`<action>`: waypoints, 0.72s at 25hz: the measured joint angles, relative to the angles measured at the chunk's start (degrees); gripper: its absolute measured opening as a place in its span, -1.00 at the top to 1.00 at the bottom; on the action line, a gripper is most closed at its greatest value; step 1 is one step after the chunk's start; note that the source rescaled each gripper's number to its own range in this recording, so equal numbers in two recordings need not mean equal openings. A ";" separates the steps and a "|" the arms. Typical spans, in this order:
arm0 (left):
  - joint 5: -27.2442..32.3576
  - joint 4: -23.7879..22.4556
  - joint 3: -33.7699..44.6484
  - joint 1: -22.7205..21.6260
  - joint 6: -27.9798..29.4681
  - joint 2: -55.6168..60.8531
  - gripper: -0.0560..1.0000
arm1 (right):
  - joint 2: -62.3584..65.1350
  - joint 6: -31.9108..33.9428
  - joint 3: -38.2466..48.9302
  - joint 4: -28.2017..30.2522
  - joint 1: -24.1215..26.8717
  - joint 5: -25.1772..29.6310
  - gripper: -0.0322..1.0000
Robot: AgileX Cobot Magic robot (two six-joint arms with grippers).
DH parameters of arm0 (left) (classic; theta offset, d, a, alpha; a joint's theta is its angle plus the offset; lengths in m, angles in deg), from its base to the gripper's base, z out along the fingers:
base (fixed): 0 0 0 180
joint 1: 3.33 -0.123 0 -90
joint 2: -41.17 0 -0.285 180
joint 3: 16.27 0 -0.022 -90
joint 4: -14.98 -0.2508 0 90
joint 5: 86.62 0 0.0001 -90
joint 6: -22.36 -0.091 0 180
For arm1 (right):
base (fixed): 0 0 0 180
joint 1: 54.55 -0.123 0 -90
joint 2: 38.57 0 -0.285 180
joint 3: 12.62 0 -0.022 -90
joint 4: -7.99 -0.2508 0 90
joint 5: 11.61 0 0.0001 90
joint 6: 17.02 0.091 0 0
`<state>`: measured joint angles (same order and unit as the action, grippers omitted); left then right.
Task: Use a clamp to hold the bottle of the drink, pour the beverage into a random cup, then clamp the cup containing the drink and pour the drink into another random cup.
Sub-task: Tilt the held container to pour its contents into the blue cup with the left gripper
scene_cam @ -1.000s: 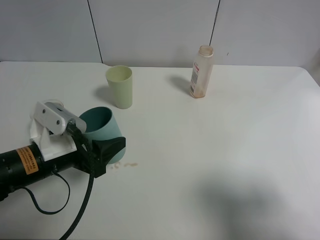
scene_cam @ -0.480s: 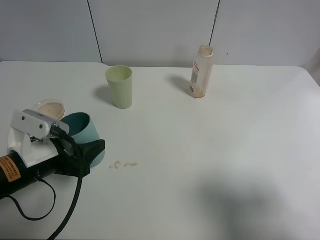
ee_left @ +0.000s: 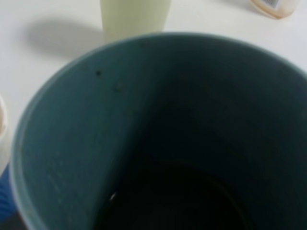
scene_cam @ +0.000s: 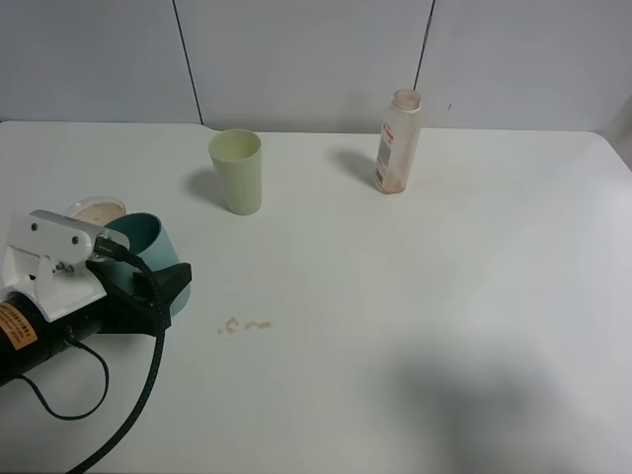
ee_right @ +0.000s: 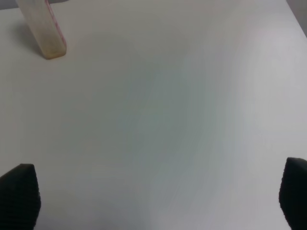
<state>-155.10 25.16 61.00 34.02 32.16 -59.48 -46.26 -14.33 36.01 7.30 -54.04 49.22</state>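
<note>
My left gripper (scene_cam: 170,280) is shut on the teal cup (scene_cam: 156,245) at the table's left side. The cup leans, and its rim sits right beside the blue-sleeved paper cup (scene_cam: 98,211). In the left wrist view the teal cup's dark green inside (ee_left: 158,110) fills the frame, and its bottom (ee_left: 172,201) looks very dark. The bottle (scene_cam: 397,143) stands upright at the back, right of centre, and appears again as the bottle (ee_right: 44,28) in the right wrist view. My right gripper (ee_right: 156,196) hangs open over bare table, and its black fingertips (ee_right: 19,194) are spread wide.
A pale yellow-green tumbler (scene_cam: 237,170) stands upright behind the teal cup, also seen as the tumbler (ee_left: 135,17) from the left wrist. A small brown spill (scene_cam: 244,325) marks the table to the right of my left gripper. A black cable (scene_cam: 138,395) trails from the left arm.
My left gripper has carried the teal cup leftward, from beside the spill to right next to the paper cup. The bottle and the tumbler have not moved.
</note>
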 joint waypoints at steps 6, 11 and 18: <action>0.00 -1.16 0.00 0.00 0.00 3.03 0.88 | 0.00 0.00 0.00 0.00 0.00 0.00 -1.00; 0.00 -1.21 0.05 0.00 0.00 4.57 0.88 | 0.00 0.00 0.00 0.00 0.00 0.00 -1.00; 0.00 1.63 0.11 0.00 -2.40 10.45 0.88 | 0.00 0.00 0.00 0.00 0.00 0.00 -1.00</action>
<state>-155.10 26.79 61.11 34.02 29.76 -49.03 -46.26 -14.33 36.01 7.30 -54.04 49.22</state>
